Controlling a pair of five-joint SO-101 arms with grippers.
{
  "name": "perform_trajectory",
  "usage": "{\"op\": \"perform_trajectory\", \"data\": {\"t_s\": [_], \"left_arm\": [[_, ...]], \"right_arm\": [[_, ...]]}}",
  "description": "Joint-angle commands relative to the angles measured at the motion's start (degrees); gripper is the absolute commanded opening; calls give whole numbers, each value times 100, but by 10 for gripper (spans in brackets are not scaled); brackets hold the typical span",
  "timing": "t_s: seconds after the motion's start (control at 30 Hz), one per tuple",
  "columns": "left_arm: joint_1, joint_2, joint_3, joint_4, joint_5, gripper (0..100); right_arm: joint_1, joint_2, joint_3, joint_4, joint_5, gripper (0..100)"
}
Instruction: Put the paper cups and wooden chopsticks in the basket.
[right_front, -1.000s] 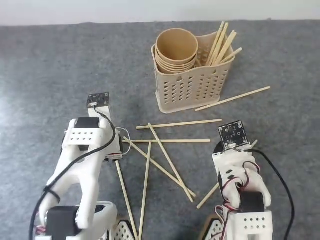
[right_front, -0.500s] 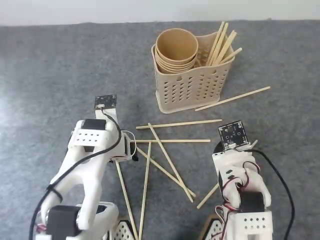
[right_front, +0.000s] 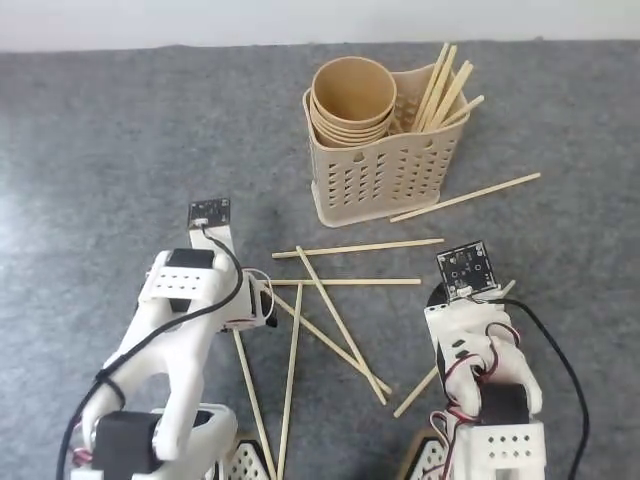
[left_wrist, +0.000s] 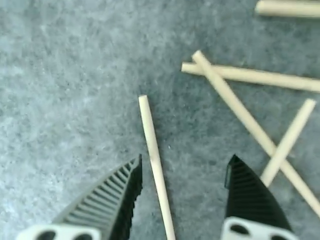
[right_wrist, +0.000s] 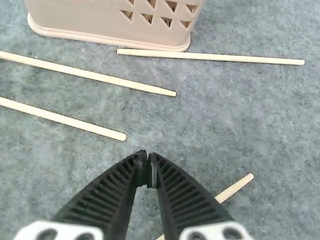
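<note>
The beige slotted basket (right_front: 385, 175) stands at the back with a stack of paper cups (right_front: 352, 92) and several wooden chopsticks (right_front: 445, 85) inside. Several loose chopsticks (right_front: 345, 282) lie crossed on the grey mat between the arms. My left gripper (left_wrist: 186, 160) is open just above the mat, straddling one chopstick (left_wrist: 154, 150) whose tip lies past the fingertips. My right gripper (right_wrist: 148, 156) is shut and holds nothing; it hovers over bare mat, a chopstick end (right_wrist: 235, 186) beside it.
One chopstick (right_front: 465, 197) lies against the basket's front right foot (right_wrist: 150, 40). Two more (right_wrist: 90, 74) lie between my right gripper and the basket. The left arm (right_front: 190, 290) and right arm (right_front: 470, 310) flank the pile; open mat lies far left.
The left arm has shifted right and a little forward, bringing its gripper over the left edge of the chopstick pile. The right arm has kept still.
</note>
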Motion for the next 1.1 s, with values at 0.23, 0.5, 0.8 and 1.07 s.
{"op": "perform_trajectory", "data": {"t_s": [0.23, 0.5, 0.8, 1.07], "left_arm": [[-246, -53, 207, -369, 53, 207], [-527, -53, 224, -352, 62, 53], [79, -44, 321, -378, 79, 133], [88, 53, 321, -378, 79, 13]], "right_arm": [[-31, 4, 114, -84, 70, 6], [-31, 4, 114, -84, 70, 6], [-31, 4, 114, -84, 70, 6], [-31, 4, 114, -75, 70, 6]]}}
